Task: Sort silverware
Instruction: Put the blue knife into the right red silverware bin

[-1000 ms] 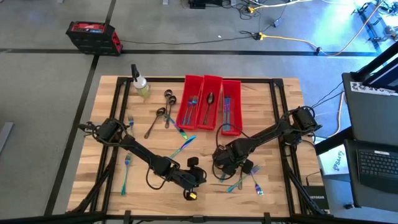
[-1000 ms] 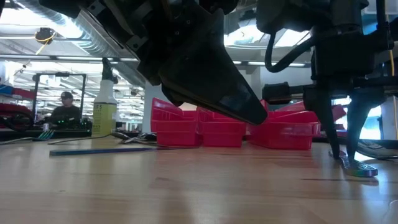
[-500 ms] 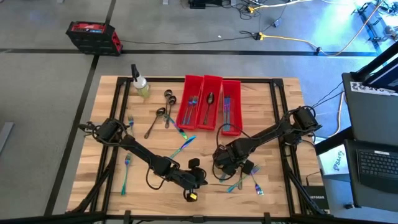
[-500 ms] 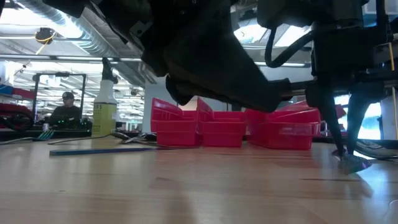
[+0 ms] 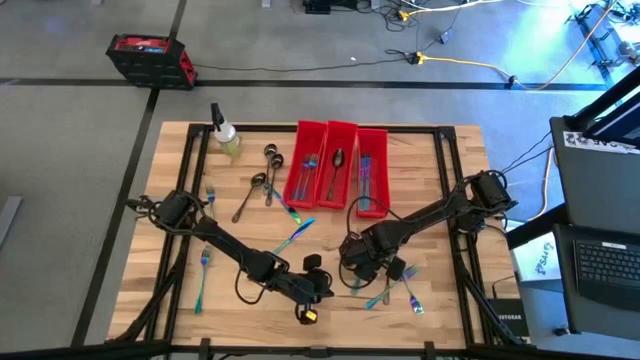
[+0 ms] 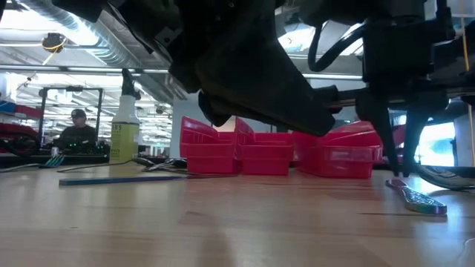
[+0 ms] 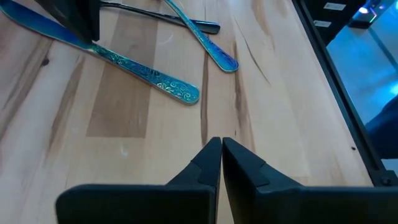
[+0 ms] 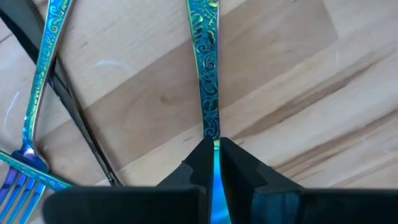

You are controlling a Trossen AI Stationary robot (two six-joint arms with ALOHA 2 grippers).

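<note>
Red bins (image 5: 335,170) stand at the table's (image 5: 440,200) far middle in the high view, some silverware already inside, with loose forks and spoons scattered left of them and near the arms; the left gripper (image 5: 318,288) waits near the front edge. Low view: the right gripper (image 6: 401,174) is just above an iridescent utensil (image 6: 417,199) lying on the wood. Left wrist view: those fingers (image 7: 208,163) are pressed together, empty. Right wrist view: the right gripper (image 8: 214,149) is shut just above the patterned handle (image 8: 205,74) of that piece
</note>
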